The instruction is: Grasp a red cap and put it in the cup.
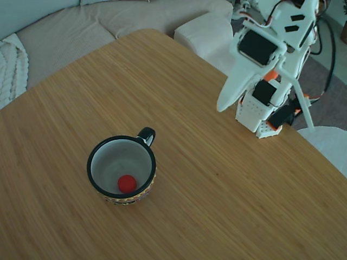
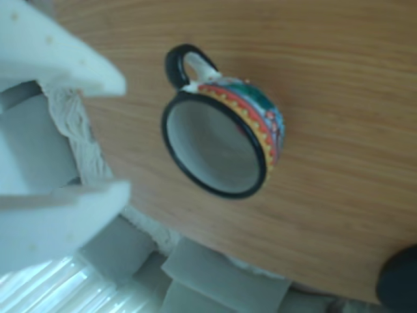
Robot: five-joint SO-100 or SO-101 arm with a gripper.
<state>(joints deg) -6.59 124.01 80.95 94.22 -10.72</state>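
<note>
The red cap (image 1: 127, 183) lies at the bottom of the cup (image 1: 114, 157), a black-rimmed mug with a black handle standing on the wooden table in the fixed view. My gripper (image 1: 223, 103) hangs well to the right of the cup, raised above the table beside the arm's base. In the other view the cup (image 2: 264, 120) shows its colourful band and pale inside, but the cap is hidden there. That view also shows my gripper (image 2: 124, 137) at the left edge with its white fingers (image 2: 71, 59) apart and nothing between them.
The arm's white base (image 1: 260, 116) stands at the table's right edge. A beige sofa (image 1: 81, 27) and a white knit blanket (image 1: 11, 65) lie beyond the far edge. A white block (image 1: 206, 32) sits behind the table. A dark blurred object (image 2: 399, 283) is at the corner.
</note>
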